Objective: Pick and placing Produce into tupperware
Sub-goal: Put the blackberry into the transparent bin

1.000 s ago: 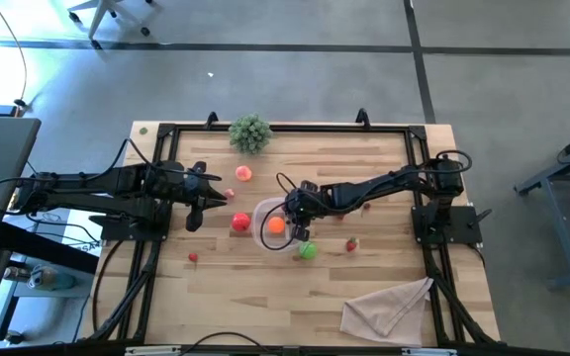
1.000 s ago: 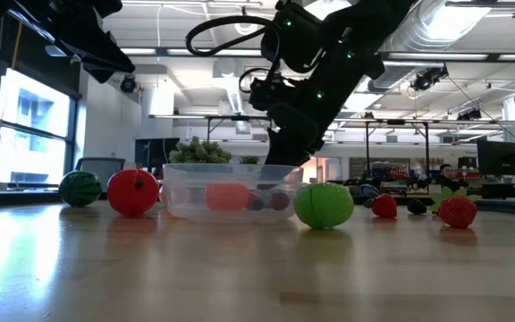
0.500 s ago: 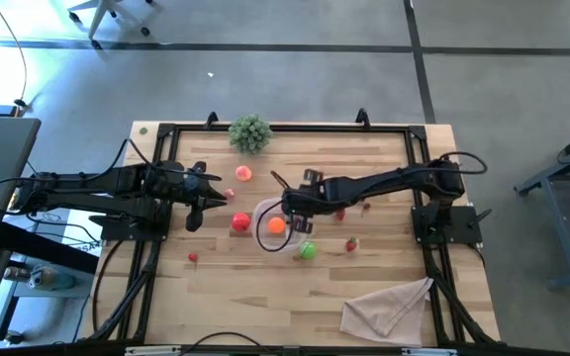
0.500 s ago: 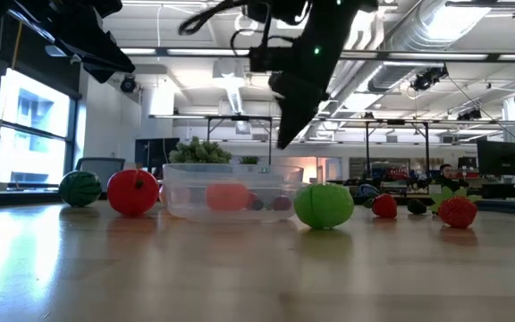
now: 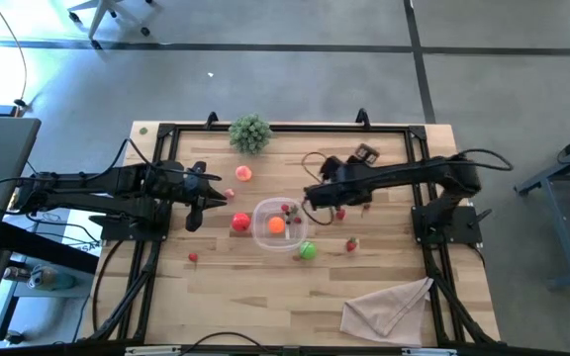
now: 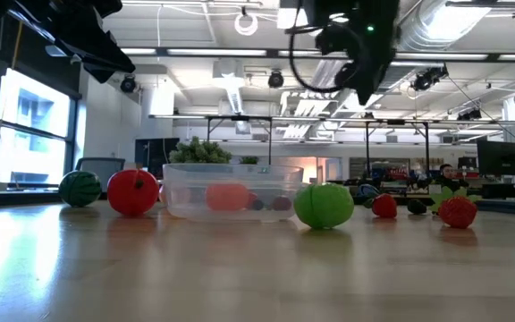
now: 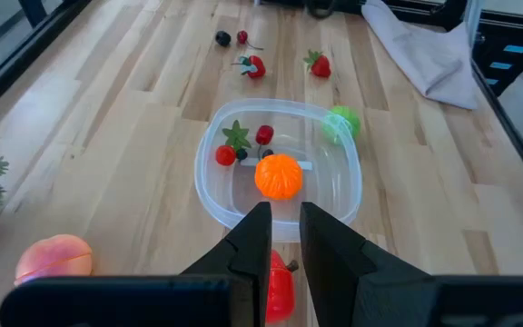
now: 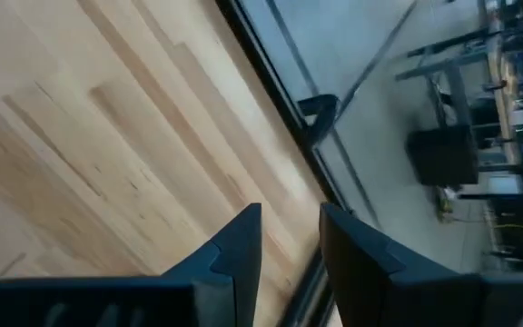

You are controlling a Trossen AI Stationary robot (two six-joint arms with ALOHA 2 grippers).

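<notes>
Clear shallow plastic tupperware (image 5: 277,225) holds an orange ball-shaped fruit (image 5: 276,225) and small red berries (image 7: 263,134). Right gripper (image 5: 310,202) — jaws slightly parted, empty — hovers beside it; left gripper (image 5: 192,215) waits, jaws nearly closed, empty.

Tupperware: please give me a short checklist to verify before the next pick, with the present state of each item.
1. Right gripper empty, jaws apart: ok.
2. Right gripper clear of the tupperware: ok, raised beside it.
3. Tupperware upright with room left: ok; it holds an orange and small red pieces.
4. All produce inside: not ok; green ball, red fruit and peach lie on the table.
5. Left gripper out of the way: ok, beyond the red fruit.
6. Green ball free of the tupperware wall: cannot tell.
</notes>
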